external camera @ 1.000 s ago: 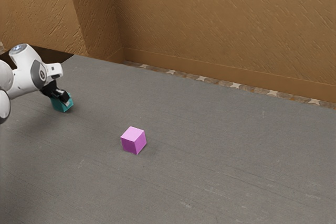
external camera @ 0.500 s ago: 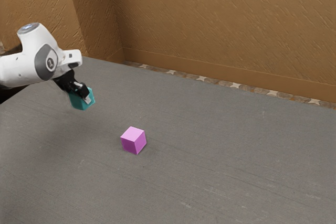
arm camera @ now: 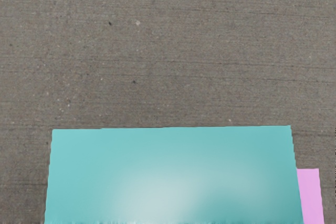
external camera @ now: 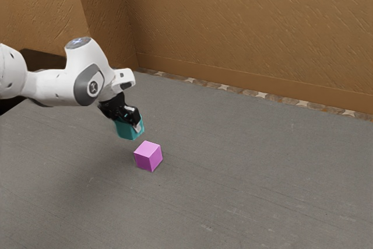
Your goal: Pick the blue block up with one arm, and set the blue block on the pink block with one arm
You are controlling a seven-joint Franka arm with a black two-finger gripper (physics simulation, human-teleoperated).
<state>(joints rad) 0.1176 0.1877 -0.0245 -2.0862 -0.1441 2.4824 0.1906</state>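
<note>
Grey textured tabletop [external camera: 262, 173] carrying the work. My white arm [external camera: 58, 83] reached in from the exterior view's left. The matte pink block [external camera: 148, 155], a cube, rested on the tabletop, lower than my claw [external camera: 128, 125] and slightly toward the exterior view's right. The claw was closed on the teal-blue block [external camera: 127, 133], held aloft and not touching the pink block. In the wrist view, the pink block [arm camera: 310, 195] showed just past one edge of the blue block [arm camera: 170, 174]. I judged that a short sideways shift was needed before lowering.

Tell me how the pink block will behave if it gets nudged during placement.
The pink block is a flat-faced cube sitting flat on the table, so it should slide rather than roll or tip. Its crisp edges suggest it is rigid. Its top looks no bigger than the blue block, so stacking probably leaves little margin.
</note>
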